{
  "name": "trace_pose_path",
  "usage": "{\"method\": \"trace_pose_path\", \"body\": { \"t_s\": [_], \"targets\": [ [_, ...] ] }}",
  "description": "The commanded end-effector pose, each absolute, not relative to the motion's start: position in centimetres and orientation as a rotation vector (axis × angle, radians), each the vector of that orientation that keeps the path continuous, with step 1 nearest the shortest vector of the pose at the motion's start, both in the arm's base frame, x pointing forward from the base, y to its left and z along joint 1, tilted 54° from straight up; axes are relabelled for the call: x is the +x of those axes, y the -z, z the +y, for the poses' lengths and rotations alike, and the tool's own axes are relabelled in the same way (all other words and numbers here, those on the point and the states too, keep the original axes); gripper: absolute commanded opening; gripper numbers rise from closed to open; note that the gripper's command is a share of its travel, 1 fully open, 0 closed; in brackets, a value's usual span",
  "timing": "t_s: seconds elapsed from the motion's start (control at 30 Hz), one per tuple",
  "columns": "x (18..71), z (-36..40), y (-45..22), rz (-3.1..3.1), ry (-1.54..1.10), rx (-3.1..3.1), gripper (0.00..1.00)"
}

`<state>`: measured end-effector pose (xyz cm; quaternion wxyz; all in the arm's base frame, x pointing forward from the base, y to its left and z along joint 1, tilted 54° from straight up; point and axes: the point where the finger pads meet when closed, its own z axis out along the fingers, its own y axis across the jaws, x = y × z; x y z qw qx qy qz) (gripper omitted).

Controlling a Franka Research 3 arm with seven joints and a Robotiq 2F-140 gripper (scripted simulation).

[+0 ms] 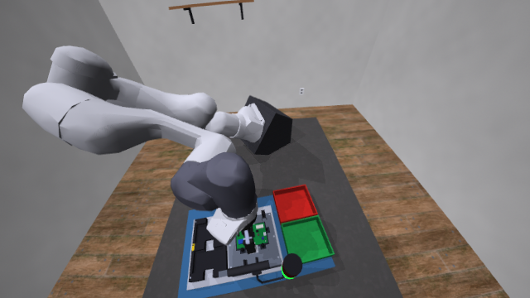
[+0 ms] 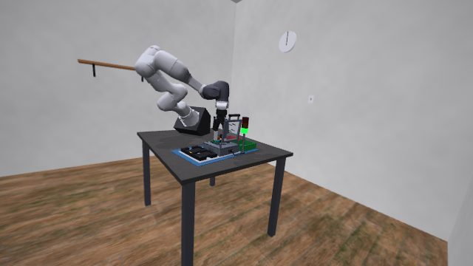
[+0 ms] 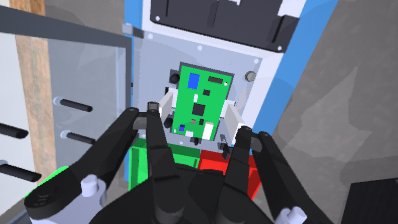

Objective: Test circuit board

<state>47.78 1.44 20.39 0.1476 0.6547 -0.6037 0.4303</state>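
The green circuit board (image 3: 200,104) lies face up on the tester's grey plate (image 3: 195,85), with its white connector end toward the bins. My gripper (image 3: 199,106) is open and hangs low over the board, one white finger pad on each long side of it; I cannot tell whether the pads touch it. In the top view the board (image 1: 251,236) shows on both sides of the gripper. The tester's clear lid (image 3: 75,100) stands open and upright. The signal tower (image 2: 244,127) shows green. The black tray (image 1: 209,252) lies beside the tester.
The green bin (image 1: 307,239) and the red bin (image 1: 294,203) stand side by side next to the tester on the blue mat. The tower (image 1: 292,265) stands at the tester's near corner by the green bin. The arm's black base block (image 1: 271,128) is behind.
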Motion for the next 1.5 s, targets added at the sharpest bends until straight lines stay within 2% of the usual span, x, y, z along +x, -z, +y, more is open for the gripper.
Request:
{"method": "trace_pose_path", "body": {
  "t_s": [0.0, 0.43, 0.47, 0.9, 0.93, 1.47],
  "targets": [
    [47.86, 1.44, -20.28, -1.751, -1.243, 1.88, 0.58],
    [47.86, 1.44, -20.28, -1.751, -1.243, 1.88, 0.58],
    [47.86, 1.44, -20.28, -1.751, -1.243, 1.88, 0.54],
    [47.86, 1.44, -20.28, -1.751, -1.243, 1.88, 0.54],
    [47.86, 1.44, -20.28, -1.751, -1.243, 1.88, 0.51],
    [47.86, 1.45, -20.28, -1.751, -1.243, 1.88, 0.51]
  ]
}}
